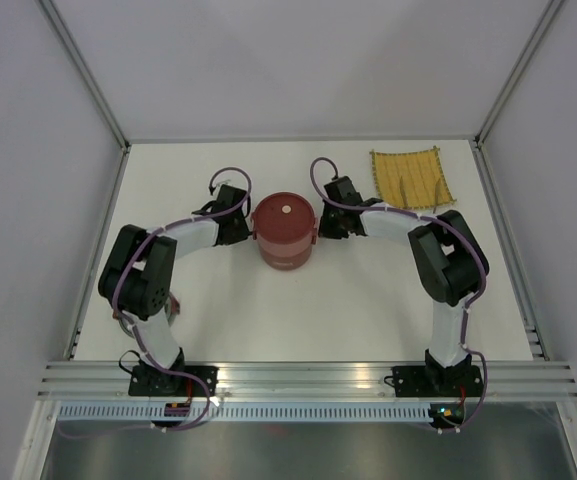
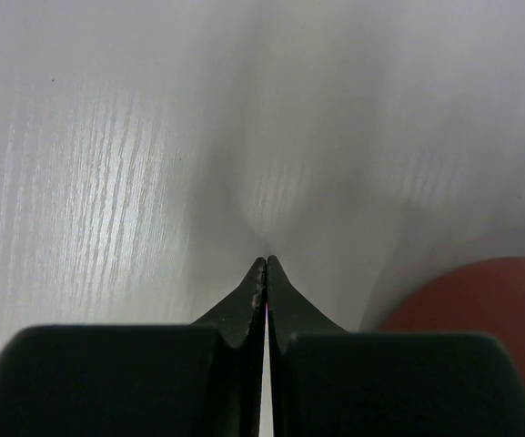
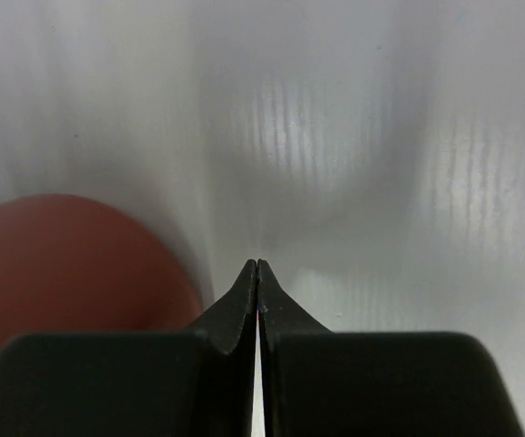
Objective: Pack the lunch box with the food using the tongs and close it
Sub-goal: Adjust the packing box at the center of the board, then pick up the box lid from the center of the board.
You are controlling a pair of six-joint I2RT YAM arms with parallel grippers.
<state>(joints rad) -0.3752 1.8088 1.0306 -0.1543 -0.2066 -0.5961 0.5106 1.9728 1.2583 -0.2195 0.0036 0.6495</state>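
Pale grey walls enclose a white table (image 1: 268, 320), with both arms bolted at its near edge and bent inward toward the middle. At the table's centre stands the lunch box (image 1: 285, 232), a round dark-red stack with its flat red lid on and a small pale knob (image 1: 284, 210) in the middle of that lid. A yellow woven mat (image 1: 408, 178) lies flat toward 2 o'clock from the box, well apart from it; a thin line along the mat's right side is too small to identify.

The left gripper (image 1: 247, 224) sits at the box's 9 o'clock, just beside its wall. Its black fingers (image 2: 255, 296) are pressed together on nothing, and the red curve shows at 4 o'clock in that wrist view. The right gripper (image 1: 321, 226) mirrors it at the box's 3 o'clock, fingers (image 3: 244, 296) likewise closed tip to tip and empty, with red filling the 8 o'clock corner of its own view. Whether either gripper touches the box cannot be told.
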